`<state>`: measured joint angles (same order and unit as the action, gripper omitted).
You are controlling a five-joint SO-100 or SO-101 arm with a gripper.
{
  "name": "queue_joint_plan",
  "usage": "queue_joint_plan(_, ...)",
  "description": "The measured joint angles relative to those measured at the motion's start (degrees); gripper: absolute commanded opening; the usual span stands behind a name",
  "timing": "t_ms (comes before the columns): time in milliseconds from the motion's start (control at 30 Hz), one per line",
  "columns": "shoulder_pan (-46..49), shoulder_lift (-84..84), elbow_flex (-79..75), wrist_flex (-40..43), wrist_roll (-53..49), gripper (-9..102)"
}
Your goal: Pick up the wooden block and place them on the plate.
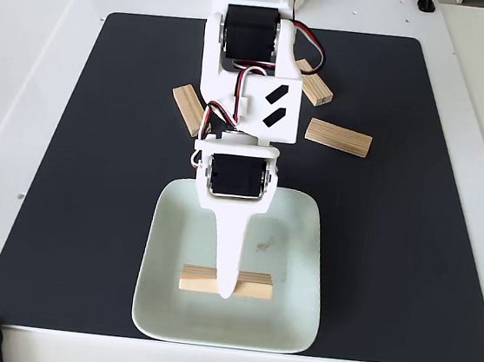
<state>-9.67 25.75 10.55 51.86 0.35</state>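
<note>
The gripper (226, 291) hangs over the plate (301, 240), its tip at a wooden block (252, 285) lying flat near the plate's front; I cannot tell whether it is clamped. Three more blocks (339, 138) lie on the black mat (431, 211) behind the arm.

The arm (252, 77) is white printed plastic with black servo blocks set in its joints. Red, black and white cables loop along its side, two black slanted slots mark one link, and a tapered white finger (231, 258) ends it.
</note>
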Motion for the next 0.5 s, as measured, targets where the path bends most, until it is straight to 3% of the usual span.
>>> queue_joint_plan(367,0.0,0.0,0.0,0.0,0.79,0)
queue_joint_plan(500,0.0,0.0,0.0,0.0,0.79,7)
